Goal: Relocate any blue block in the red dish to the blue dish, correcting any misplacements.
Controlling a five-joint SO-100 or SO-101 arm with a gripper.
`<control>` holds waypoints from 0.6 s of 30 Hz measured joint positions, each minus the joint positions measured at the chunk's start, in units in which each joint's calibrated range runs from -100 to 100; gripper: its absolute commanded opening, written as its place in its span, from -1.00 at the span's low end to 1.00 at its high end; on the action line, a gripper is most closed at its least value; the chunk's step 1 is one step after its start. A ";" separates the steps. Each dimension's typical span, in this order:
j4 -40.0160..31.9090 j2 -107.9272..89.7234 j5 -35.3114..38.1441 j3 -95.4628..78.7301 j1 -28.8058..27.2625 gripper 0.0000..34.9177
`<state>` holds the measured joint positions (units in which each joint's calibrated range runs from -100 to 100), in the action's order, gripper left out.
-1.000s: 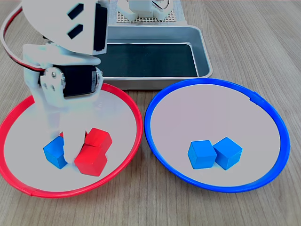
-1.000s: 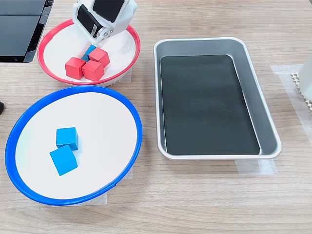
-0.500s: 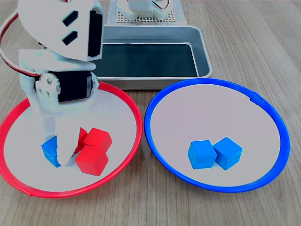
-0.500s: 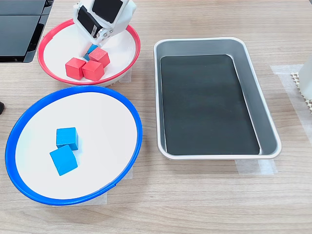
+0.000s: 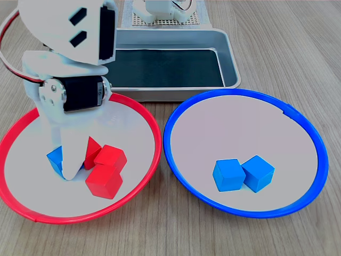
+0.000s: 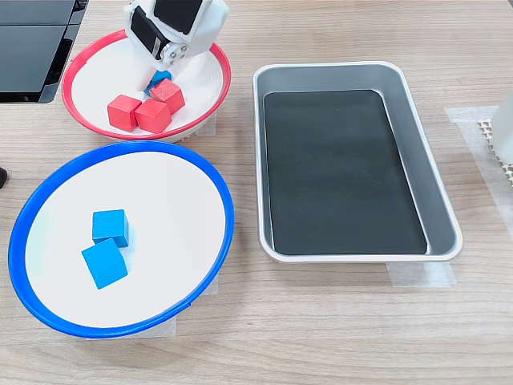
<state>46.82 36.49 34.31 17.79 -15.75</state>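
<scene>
Now blue block (image 5: 54, 158) sits in red dish (image 5: 139, 111), red cubes (image 5: 105, 169) just beside. Gripper (image 5: 69, 165) fingers straddle it; clamped or not, cannot tell. Likely light, rigid; grip opposite flat faces.

In the first exterior view we see the gripper (image 5: 68, 166) has shifted a little toward the first exterior view's left and up, away from the camera. Its white finger (image 5: 72, 160) now covers most of the blue block (image 5: 54, 158), which a second ago showed as a whole cube beside it. The block has moved slightly up with it. A third red cube (image 5: 92, 149) has come into view behind the finger. In the second exterior view the block (image 6: 163, 77) sits a touch higher.
</scene>
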 measured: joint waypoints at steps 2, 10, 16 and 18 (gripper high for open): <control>1.06 -1.19 -0.54 0.00 0.00 -0.98; 4.81 -9.21 -6.45 4.90 2.65 -0.98; 11.09 -16.97 -12.11 4.26 6.99 -0.98; 13.30 -20.03 -13.97 1.72 9.47 -0.98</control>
<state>60.11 16.45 20.34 19.51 -6.28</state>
